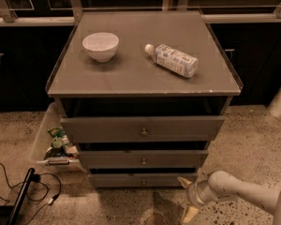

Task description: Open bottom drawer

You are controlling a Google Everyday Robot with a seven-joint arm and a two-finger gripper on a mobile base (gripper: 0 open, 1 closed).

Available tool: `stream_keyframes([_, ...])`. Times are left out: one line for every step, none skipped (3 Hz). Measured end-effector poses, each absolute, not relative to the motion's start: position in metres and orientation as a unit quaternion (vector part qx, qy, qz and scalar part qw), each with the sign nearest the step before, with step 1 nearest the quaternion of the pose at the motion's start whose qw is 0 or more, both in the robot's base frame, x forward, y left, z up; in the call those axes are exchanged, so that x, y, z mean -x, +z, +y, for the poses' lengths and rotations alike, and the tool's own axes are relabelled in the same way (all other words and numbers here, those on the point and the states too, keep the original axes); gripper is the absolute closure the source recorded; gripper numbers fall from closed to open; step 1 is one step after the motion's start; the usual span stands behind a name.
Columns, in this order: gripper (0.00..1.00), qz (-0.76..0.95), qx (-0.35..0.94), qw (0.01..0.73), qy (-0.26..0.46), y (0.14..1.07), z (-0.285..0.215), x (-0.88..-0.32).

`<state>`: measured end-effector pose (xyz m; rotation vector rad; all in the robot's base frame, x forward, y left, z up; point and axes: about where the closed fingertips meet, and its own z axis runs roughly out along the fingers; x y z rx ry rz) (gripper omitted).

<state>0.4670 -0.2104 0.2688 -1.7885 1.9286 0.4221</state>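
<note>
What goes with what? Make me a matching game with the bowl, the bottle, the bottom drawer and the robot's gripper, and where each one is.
Things:
1. bowl
2. bottle
3. bottom drawer
4. gripper

Places:
A. lying on its side, right part of the cabinet top
B. down low, just right of the lowest drawer front
C. standing upright, left part of the cabinet top
D. lowest of three in the cabinet

Pairs: 1-C, 2-A, 3-D, 4-B

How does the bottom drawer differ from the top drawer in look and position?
The top drawer has a tall front; the bottom drawer has a slim one. The top drawer sits under the tabletop; the bottom drawer is lowest. The gripper, fingers open, is beside the bottom drawer's right end, well below the top drawer. Both are grey with one small round centre knob.
</note>
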Motion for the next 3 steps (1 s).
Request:
stream_keyframes([0.0,0.703,0.653,0.239,0.149,0.246,-0.204,-0.485])
stream_keyframes([0.0,0.701,0.655,0.249,0.134,0.228,-0.203,-0.503])
stream_keyframes([0.0,0.696,0.657,0.265,0.113,0.212,-0.205,-0.523])
